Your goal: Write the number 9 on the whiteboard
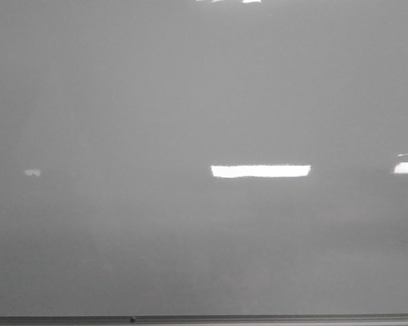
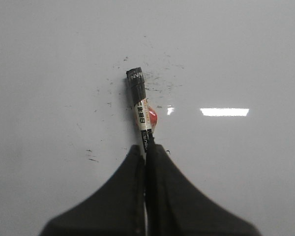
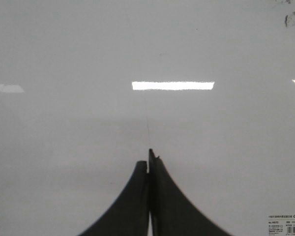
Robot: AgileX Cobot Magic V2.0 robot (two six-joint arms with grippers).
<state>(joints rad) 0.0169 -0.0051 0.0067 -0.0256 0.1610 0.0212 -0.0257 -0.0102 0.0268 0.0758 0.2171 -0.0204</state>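
Left wrist view, nearest first: left gripper has its fingers pressed together in front of a marker, not holding it; the marker lies on the whiteboard beyond the fingertips with its dark end pointing away from the gripper. Whether that dark end is a cap or the tip cannot be told. Around the marker's far end the board carries scattered black specks and short smudges, none forming a digit. Right wrist view: right gripper has its fingers pressed together with nothing between them, hanging over bare board; a small printed label sits off to one side of the fingers, and a few dark specks lie well beyond them. Front view, farthest: only glossy board, bright light reflections and a thin grey frame edge along the near side; no arm shows. No number 9 is visible anywhere, so by my judgement writing has not begun. Risks: if the dark end is a cap, no stroke will mark; the marker is not yet held, and with a hold low on the barrel, pressure on the board could tilt or slip the marker; existing smudges near the marker could muddy the digit.
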